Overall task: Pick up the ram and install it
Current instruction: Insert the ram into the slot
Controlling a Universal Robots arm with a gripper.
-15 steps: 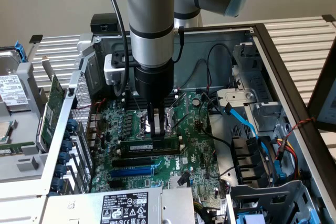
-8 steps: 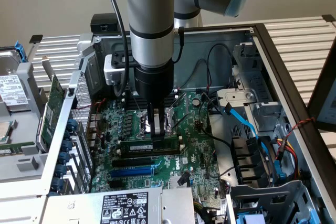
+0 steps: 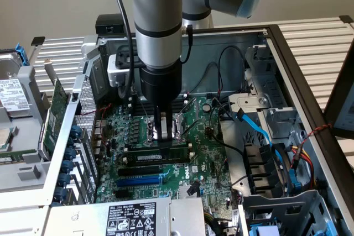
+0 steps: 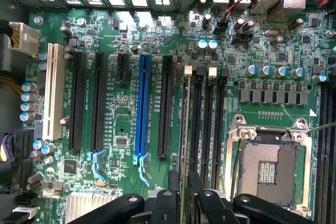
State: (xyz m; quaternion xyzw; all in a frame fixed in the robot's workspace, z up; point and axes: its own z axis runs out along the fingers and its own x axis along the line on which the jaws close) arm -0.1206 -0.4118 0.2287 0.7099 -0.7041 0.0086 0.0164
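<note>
The ram (image 3: 157,157) is a narrow green stick with a white label, standing on edge in a memory slot of the motherboard (image 3: 199,158), just in front of the CPU socket. In the wrist view the ram (image 4: 183,129) shows edge-on as a thin line along the black memory slots. My gripper (image 3: 164,141) hangs straight down over its middle. The two black fingers (image 4: 174,187) straddle the stick's top edge, a narrow gap showing on each side, so the gripper (image 4: 184,184) stands slightly open around it.
The open CPU socket (image 4: 268,169) lies beside the memory slots. A blue expansion slot (image 4: 142,108), black slots and a white slot (image 4: 52,93) lie on the other side. Blue and black cables (image 3: 260,131) and drive bays fill the exterior view's right; a power supply (image 3: 130,216) sits in front.
</note>
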